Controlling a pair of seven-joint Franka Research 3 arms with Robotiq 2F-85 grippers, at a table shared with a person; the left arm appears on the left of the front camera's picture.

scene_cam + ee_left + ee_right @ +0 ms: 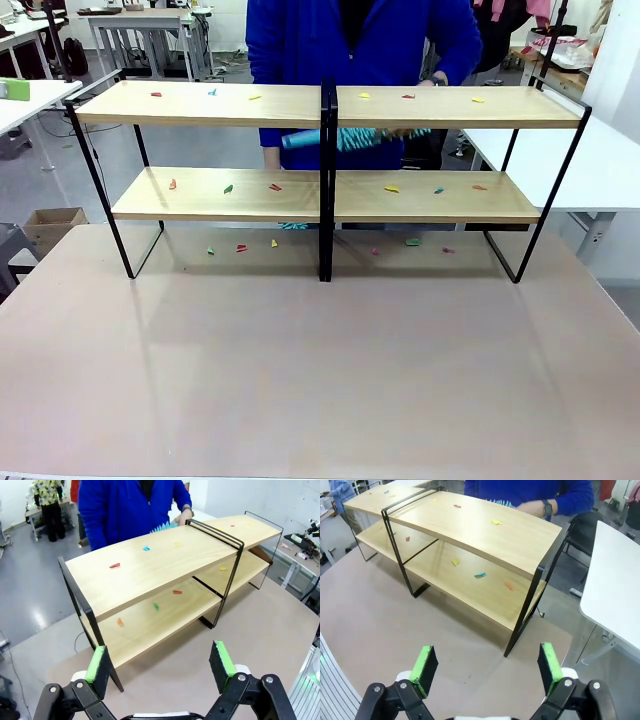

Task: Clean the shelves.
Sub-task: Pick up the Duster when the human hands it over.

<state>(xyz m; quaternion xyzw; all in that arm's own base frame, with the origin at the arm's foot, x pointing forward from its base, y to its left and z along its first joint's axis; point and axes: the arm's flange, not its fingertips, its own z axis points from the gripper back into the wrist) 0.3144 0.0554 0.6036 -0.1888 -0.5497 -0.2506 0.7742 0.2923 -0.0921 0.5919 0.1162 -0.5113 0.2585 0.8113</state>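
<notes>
Two matching shelves stand side by side at the table's far side: the left unit (pixel 200 104) and the right unit (pixel 460 107), light-wood boards in black tube frames. Small coloured scraps (pixel 228 188) lie scattered on both tiers and on the table under them. A person in a blue top (pixel 360 40) stands behind and holds a teal duster (pixel 350 138) behind the middle posts. My left gripper (pixel 160 667) is open over the table in front of the left unit (pixel 150 565). My right gripper (pixel 487 667) is open near the right unit's end (pixel 485 530).
The pinkish table (pixel 320 370) spreads wide in front of the shelves. A white table (pixel 610 165) stands to the right, another (pixel 25 100) to the left. A cardboard box (pixel 50 225) sits on the floor at left.
</notes>
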